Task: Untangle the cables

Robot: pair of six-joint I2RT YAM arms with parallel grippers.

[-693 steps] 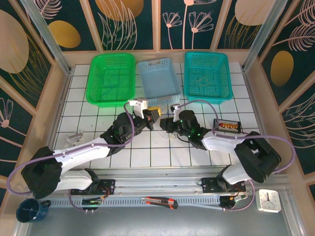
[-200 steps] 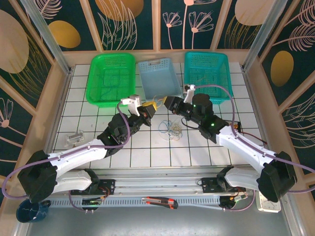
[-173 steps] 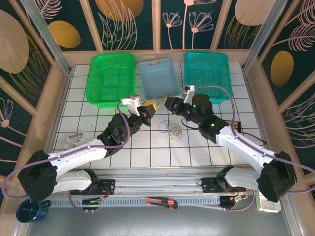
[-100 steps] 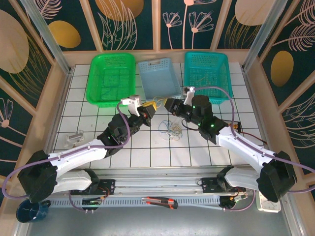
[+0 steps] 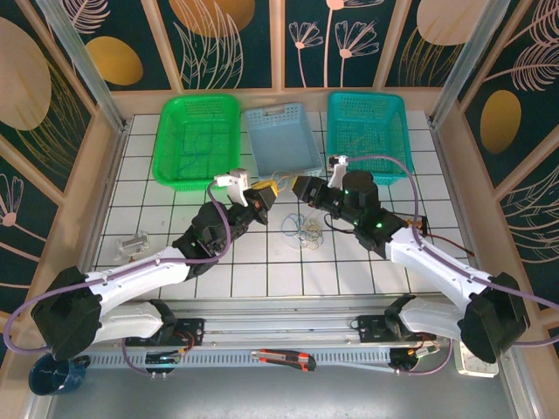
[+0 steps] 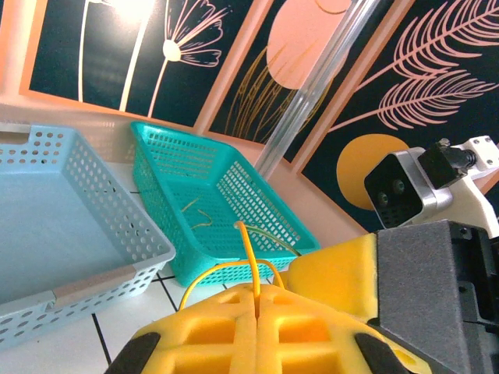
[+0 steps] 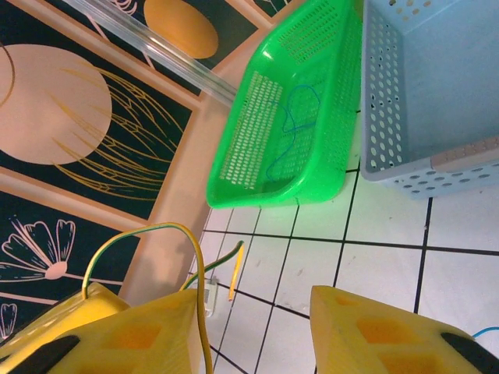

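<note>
Left gripper is pressed together, and we see a yellow wire coming straight out of the seam between its pads, so it's pinching that strand up off the table. Right gripper is spread with a clear gap between its fingers. A yellow-green wire loops over and down past one finger, and we can't tell if it's caught there or just draped. The cables sit as a small loose tangle on the white tiles, just below and between the two grippers. We read the step as mid-separation: one strand is lifted on the left and the right is free to take a new hold. We judge the next move calls for the right to close on a different strand near the knot and pull away from the left, gently, since thin wire slips. A bluish wire lies in the green basket and tan ones in the teal basket, probably sorted. Hard to make out: from above the strands are too thin to count or trace, and we can't tell whether the pinched wire runs into the tangle. Both wrist views cut the fingers off at the bottom edge
</note>
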